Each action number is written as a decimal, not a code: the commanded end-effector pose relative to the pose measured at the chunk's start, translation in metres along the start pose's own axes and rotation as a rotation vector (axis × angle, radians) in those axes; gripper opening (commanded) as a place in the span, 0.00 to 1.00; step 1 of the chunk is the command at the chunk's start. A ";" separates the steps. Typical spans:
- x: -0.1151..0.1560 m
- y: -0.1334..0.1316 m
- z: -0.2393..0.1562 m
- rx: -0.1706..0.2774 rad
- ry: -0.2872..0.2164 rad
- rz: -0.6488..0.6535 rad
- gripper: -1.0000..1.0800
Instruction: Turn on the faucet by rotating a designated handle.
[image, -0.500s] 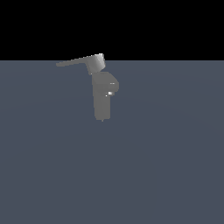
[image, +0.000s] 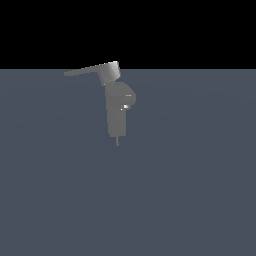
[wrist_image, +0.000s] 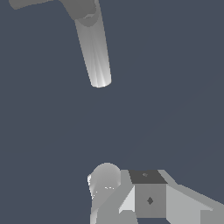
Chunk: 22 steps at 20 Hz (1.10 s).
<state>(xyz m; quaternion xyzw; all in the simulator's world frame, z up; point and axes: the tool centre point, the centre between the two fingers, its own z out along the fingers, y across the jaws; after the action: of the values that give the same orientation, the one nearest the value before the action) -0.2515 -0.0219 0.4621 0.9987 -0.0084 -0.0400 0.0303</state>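
The faucet (image: 117, 112) is a matte grey upright block with a rounded bulge and a small white spot, standing near the middle of the exterior view. The handle (image: 87, 71) lies across its top as a long thin lever, reaching from a chunky hub toward the exterior view's left. The wrist view shows the faucet (wrist_image: 94, 48) as a pale rounded shaft, with a bit of the handle (wrist_image: 26, 3) at the frame's edge. Pale blocky parts of my gripper (wrist_image: 131, 192) sit apart from the faucet, not touching it. Their spacing is unclear. The exterior view shows only a thin tip of the gripper.
A flat dark blue-grey floor (image: 190, 190) spreads around the faucet, under a black background. A thin short stub (image: 117, 142) of the gripper sticks out below the faucet body.
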 end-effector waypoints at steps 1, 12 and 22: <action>0.001 0.004 -0.001 0.000 0.004 0.006 0.00; 0.015 -0.001 -0.003 0.001 -0.001 0.056 0.00; 0.054 -0.015 -0.006 0.004 -0.013 0.205 0.00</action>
<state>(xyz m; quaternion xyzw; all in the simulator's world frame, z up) -0.2042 -0.0103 0.4634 0.9939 -0.0971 -0.0423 0.0320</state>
